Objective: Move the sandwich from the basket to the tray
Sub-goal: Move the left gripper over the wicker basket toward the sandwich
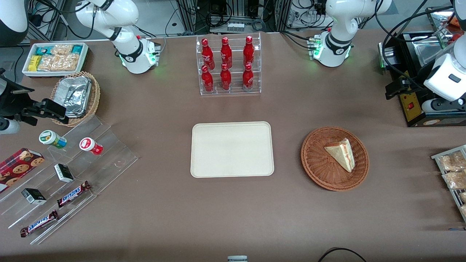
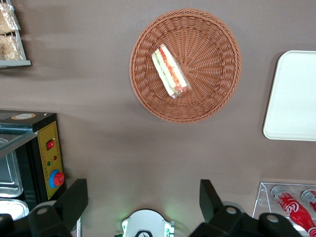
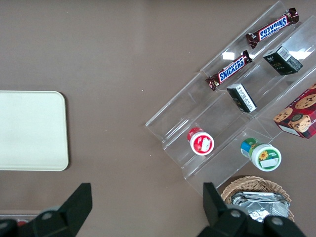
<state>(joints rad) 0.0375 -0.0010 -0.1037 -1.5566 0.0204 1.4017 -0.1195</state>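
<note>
The sandwich (image 1: 340,153) (image 2: 170,71), a pale triangular wedge with red and green filling, lies in the round reddish-brown basket (image 1: 316,163) (image 2: 212,64). The cream-white tray (image 1: 232,149) (image 2: 294,96) (image 3: 29,131) sits flat beside the basket, toward the parked arm's end, with nothing on it. My gripper (image 1: 397,90) (image 2: 143,197) hangs high over the table, farther from the front camera than the basket and toward the working arm's end. It is open, its fingers (image 2: 74,197) spread wide with nothing between them.
A black appliance (image 1: 418,109) (image 2: 39,153) stands just under my gripper. A clear rack of red bottles (image 1: 229,65) (image 2: 291,205) stands farther back than the tray. Snack packets on a rack (image 1: 453,171) lie beside the basket. A stepped acrylic shelf (image 1: 72,171), foil-lined basket (image 1: 74,96) and white bin (image 1: 54,58) sit at the parked arm's end.
</note>
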